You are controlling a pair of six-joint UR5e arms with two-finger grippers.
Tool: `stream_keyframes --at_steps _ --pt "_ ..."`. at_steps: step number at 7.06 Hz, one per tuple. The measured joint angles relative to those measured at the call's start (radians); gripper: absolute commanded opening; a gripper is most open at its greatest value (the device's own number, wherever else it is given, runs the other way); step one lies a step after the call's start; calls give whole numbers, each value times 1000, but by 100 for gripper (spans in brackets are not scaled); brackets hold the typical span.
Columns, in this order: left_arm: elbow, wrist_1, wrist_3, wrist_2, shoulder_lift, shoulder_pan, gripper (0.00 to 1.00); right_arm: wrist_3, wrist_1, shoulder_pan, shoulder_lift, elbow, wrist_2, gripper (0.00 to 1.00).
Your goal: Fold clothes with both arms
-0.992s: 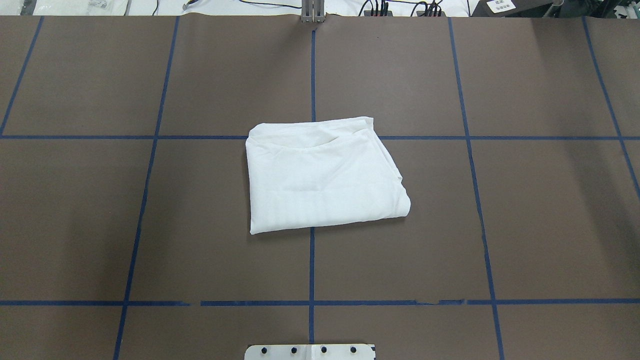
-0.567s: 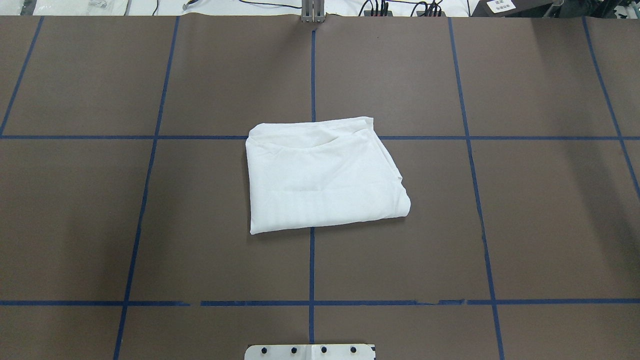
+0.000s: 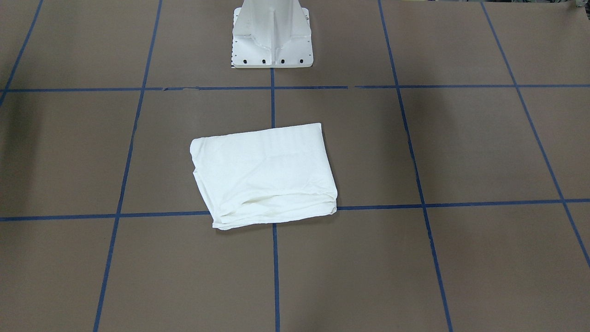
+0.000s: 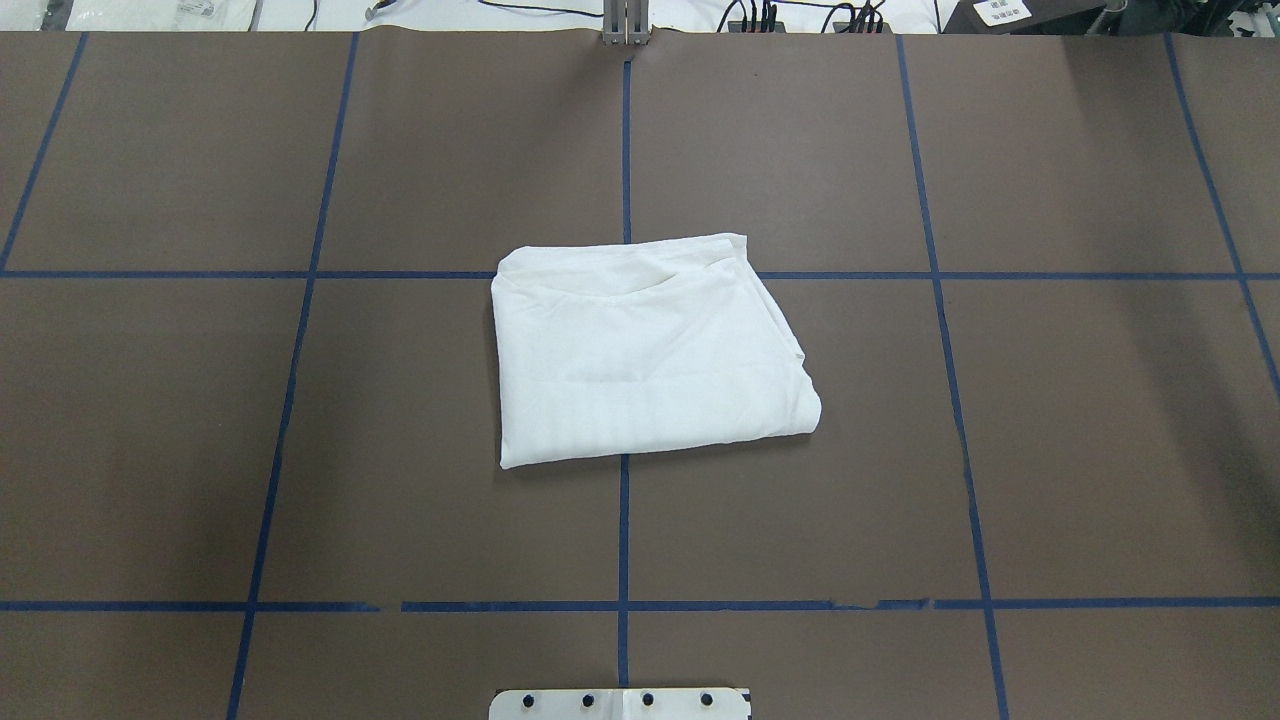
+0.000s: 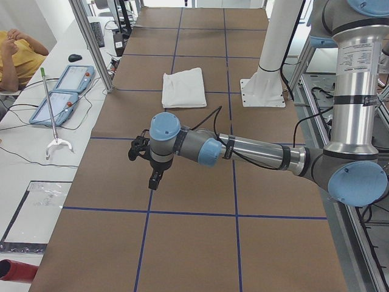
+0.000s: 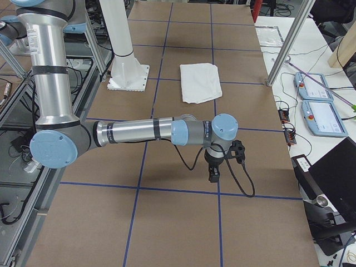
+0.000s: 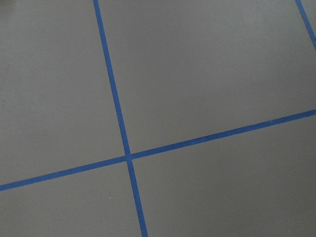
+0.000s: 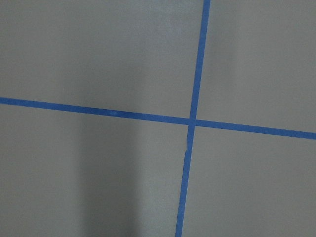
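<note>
Brown table with blue tape grid. Left gripper hovers over bare table, well apart from shirt, opening cannot tell. White T-shirt at table centre, compact folded rectangle, right edge skewed, print hidden; folding looks finished, maybe squaring left. Right gripper also well apart, opening cannot tell

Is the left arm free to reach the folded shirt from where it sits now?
Probably yes. The left arm hangs over bare table, and nothing lies between its gripper and the folded shirt, which sits close to the pedestal base, seemingly within range.
</note>
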Motion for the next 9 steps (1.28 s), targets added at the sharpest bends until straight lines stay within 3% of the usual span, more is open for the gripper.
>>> stream_keyframes --at_steps 3,5,9 --pt "-2 1 -197 17 9 -13 100 0 3 -1 -6 2 1 100" --pt "-7 2 -228 27 24 -21 100 -1 4 -1 -6 11 -2 100" --pt "-68 -33 -207 182 27 -20 100 -2 5 -2 -2 15 -13 100"
